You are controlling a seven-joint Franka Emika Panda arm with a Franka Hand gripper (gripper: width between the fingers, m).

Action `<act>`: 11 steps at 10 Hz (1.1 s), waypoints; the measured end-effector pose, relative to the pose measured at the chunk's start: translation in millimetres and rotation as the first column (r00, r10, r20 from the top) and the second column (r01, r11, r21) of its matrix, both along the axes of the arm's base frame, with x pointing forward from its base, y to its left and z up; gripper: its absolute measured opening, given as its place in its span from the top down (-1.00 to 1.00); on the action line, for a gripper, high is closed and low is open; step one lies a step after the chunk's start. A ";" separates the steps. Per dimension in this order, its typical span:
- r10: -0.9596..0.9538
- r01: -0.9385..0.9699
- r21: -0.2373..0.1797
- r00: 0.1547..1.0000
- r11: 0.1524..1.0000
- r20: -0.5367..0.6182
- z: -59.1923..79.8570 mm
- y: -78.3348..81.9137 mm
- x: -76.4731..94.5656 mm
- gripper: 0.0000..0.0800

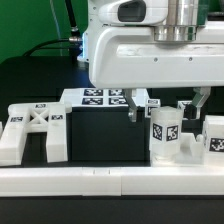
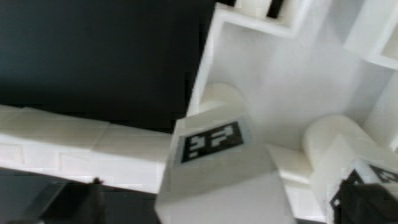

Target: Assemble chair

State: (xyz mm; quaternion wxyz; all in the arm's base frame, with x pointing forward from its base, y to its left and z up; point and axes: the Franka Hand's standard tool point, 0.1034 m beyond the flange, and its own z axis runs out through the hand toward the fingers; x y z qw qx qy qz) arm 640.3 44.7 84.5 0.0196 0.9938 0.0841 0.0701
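The gripper (image 1: 167, 112) has its jaws spread wide, one finger on each side of an upright tagged leg (image 1: 165, 132) without touching it, and it holds nothing. The arm points straight down over the exterior view's right part of the black table (image 1: 100, 135), with its hand low above the leg's top. The chair is partly assembled: this leg and a second leg (image 1: 214, 137) just beside it toward the exterior view's right stand in the white seat, and one cross-braced frame (image 1: 35, 130) is well apart toward the left, all behind one long white rail (image 1: 100, 182).
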 end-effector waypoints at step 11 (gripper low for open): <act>-0.490 0.490 0.081 0.871 0.868 -0.015 -1.2 6.3 -1.8 0.27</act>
